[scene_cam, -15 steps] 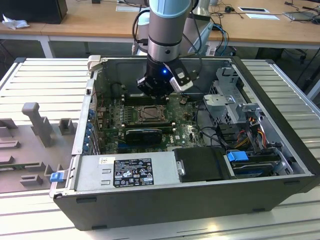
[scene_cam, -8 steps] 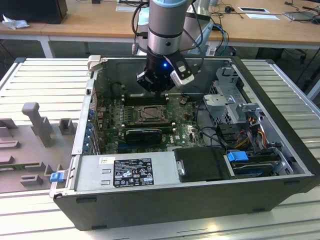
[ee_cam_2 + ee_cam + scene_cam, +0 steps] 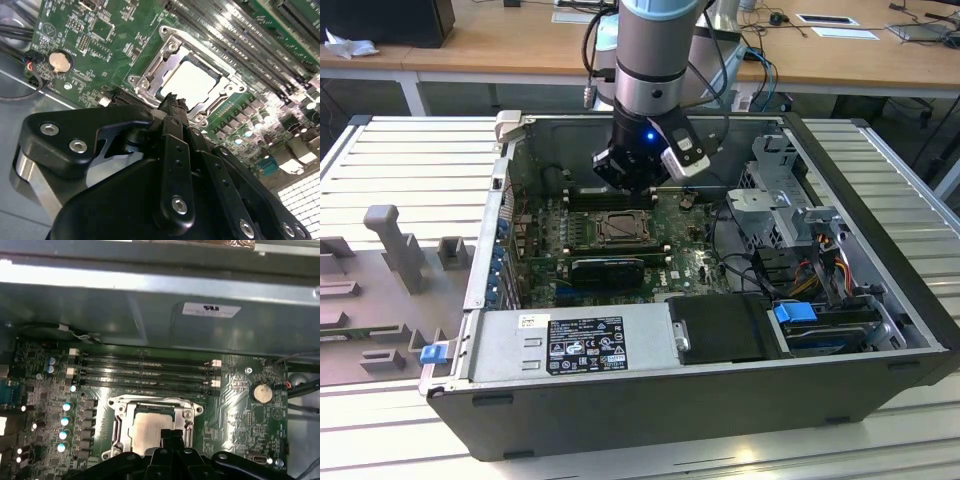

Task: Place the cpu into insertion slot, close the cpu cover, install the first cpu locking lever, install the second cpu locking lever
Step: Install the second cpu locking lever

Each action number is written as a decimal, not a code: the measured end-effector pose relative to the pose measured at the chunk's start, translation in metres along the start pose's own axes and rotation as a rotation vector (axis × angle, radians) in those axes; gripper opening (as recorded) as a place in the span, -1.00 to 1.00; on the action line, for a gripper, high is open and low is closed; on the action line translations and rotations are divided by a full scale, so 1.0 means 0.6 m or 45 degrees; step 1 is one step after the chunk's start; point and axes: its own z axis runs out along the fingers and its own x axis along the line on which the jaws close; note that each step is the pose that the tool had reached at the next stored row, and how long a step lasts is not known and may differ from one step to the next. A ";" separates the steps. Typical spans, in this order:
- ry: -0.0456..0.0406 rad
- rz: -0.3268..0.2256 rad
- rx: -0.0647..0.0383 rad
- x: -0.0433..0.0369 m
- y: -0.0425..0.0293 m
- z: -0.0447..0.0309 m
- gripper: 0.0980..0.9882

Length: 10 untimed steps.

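Already the cpu (image 3: 192,82) lies flat in the insertion slot (image 3: 150,75) of the green motherboard (image 3: 95,45), with the cpu cover (image 3: 152,402) shut down around it as a silvery frame. Just above, the gripper (image 3: 172,102) hangs with its jaws drawn together on nothing, the tips over the chip's edge; in the exterior view the socket (image 3: 618,230) sits at 6 o'clock from the gripper
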 end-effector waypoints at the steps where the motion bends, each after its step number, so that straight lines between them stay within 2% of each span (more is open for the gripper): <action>1: 0.000 0.000 0.000 0.001 -0.003 0.000 -0.98; 6: 0.000 0.000 0.000 0.002 -0.018 -0.002 -0.98; 8: 0.000 0.000 -0.004 0.003 -0.030 -0.003 -0.98; 10: 0.000 0.000 -0.004 0.003 -0.035 -0.004 -0.98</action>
